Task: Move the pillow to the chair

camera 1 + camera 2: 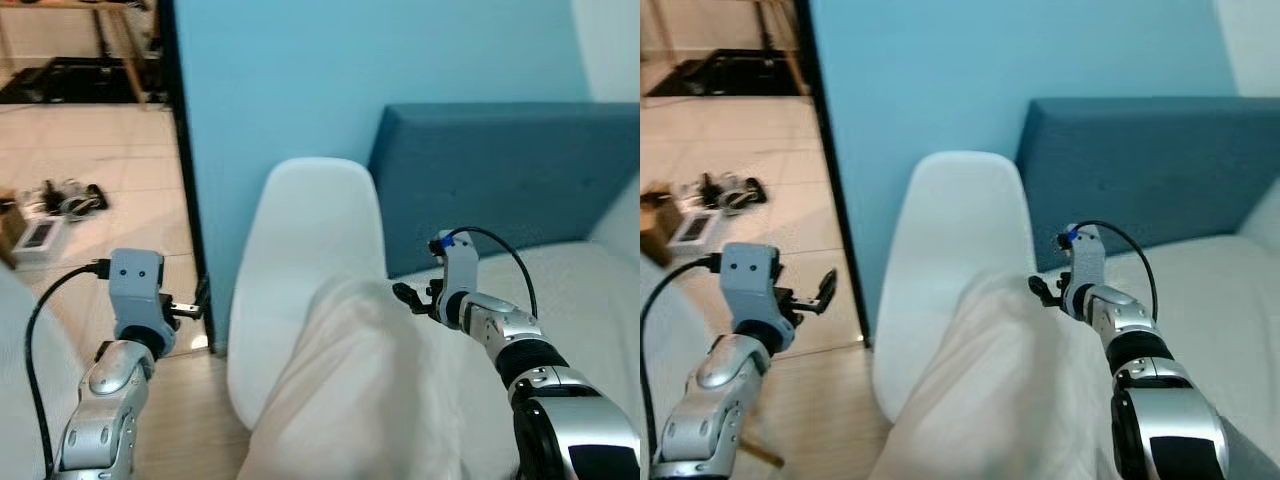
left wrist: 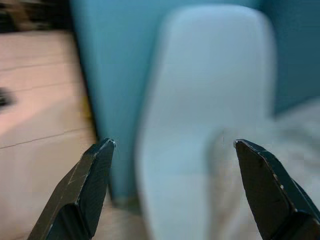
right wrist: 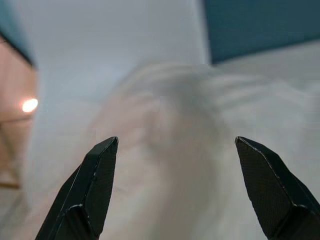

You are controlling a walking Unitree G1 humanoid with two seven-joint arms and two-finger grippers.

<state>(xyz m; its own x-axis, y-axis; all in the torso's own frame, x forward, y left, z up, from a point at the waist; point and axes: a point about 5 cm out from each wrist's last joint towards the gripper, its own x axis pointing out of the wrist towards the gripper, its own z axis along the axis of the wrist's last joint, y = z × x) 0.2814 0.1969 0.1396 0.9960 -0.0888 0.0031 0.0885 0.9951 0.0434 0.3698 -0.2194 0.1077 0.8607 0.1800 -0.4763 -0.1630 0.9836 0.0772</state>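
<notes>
The bed (image 1: 590,290) with its blue headboard (image 1: 500,170) lies behind the right gripper (image 1: 412,297). The white chair (image 1: 310,250) stands between both grippers. The pillow (image 1: 370,390) lies draped on the chair's seat, just below the right gripper, whose fingers are spread and empty. The left gripper (image 1: 812,294), also spread, hangs beside the chair. The move looks essentially done; only withdrawing seems left.

Bright, even daylight; sharp head views, blurred wrist views beyond crisp fingers (image 2: 85,190).
</notes>
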